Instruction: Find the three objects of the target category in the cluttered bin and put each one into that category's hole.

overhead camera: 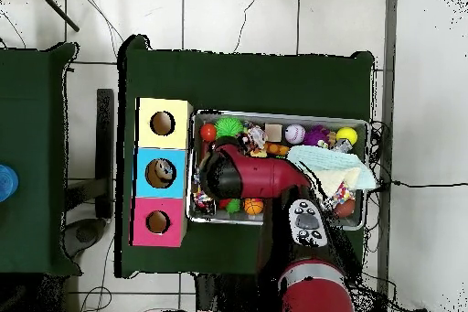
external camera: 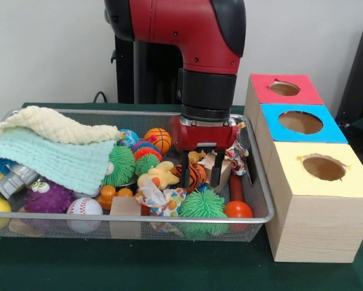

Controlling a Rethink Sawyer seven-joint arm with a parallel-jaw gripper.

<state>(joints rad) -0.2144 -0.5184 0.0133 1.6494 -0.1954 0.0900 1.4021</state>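
**Gripper down among the toys, fingers spread, sorting barely begun**

Front view: the cluttered bin [external camera: 263, 215] sits on the green table, left of three wooden boxes lined up from far to near: the red box [external camera: 286, 88], the blue box [external camera: 301, 123] and the yellow box [external camera: 325, 168], each with a round hole on top. The gripper [external camera: 201, 176] hangs low over the right part of the bin. Its two black fingers [external camera: 185, 171] stand apart, one on each side of an orange striped toy [external camera: 196, 174], and nothing is clamped between them; whether they touch the toy I cannot tell. Just left of it lies a yellow plush toy [external camera: 157, 177]. A green spiky ball [external camera: 203, 205] and a red ball [external camera: 238, 210] lie nearer, by the front rim. At the left, a pale green cloth [external camera: 54, 159] and a cream knitted cloth [external camera: 57, 126] cover part of the pile. A baseball [external camera: 84, 207] and a purple fuzzy toy [external camera: 48, 196] lie below them.

Overhead view: the arm hides the middle of the bin. Something brownish shows inside the blue box's hole [overhead camera: 161, 172]; what it is I cannot tell. The yellow box's hole [overhead camera: 163, 123] and the red box's hole [overhead camera: 157, 222] look empty.

My reading: at most one object is placed, so two or three remain, and the bin is still crowded. The arm looks set to pick the striped toy.
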